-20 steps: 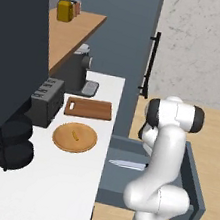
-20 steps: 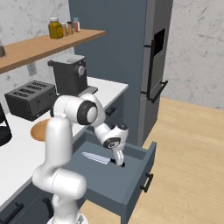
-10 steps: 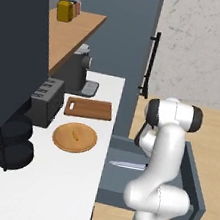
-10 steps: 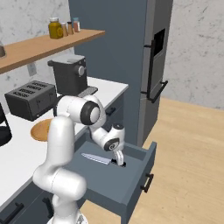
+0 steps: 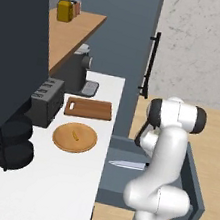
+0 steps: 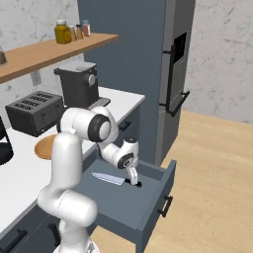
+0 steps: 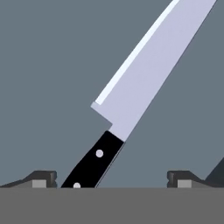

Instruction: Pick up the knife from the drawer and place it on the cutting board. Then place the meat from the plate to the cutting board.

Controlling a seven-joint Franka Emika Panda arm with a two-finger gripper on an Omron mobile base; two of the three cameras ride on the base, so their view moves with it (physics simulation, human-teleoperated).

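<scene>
Two jaws: spread wide, empty, gripper (image 7: 112, 181) low in the drawer (image 6: 148, 197)
Knife (image 7: 144, 83): handle between them, blade slanting away

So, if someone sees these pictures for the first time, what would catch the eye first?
Probably the white arm bent down into the open drawer, with its gripper open just over the knife lying on the drawer floor. In the hand view, the knife's dark handle sits between the two fingertips. On the white counter beside it, the round plate holds the small meat, just in front of the cutting board.
</scene>
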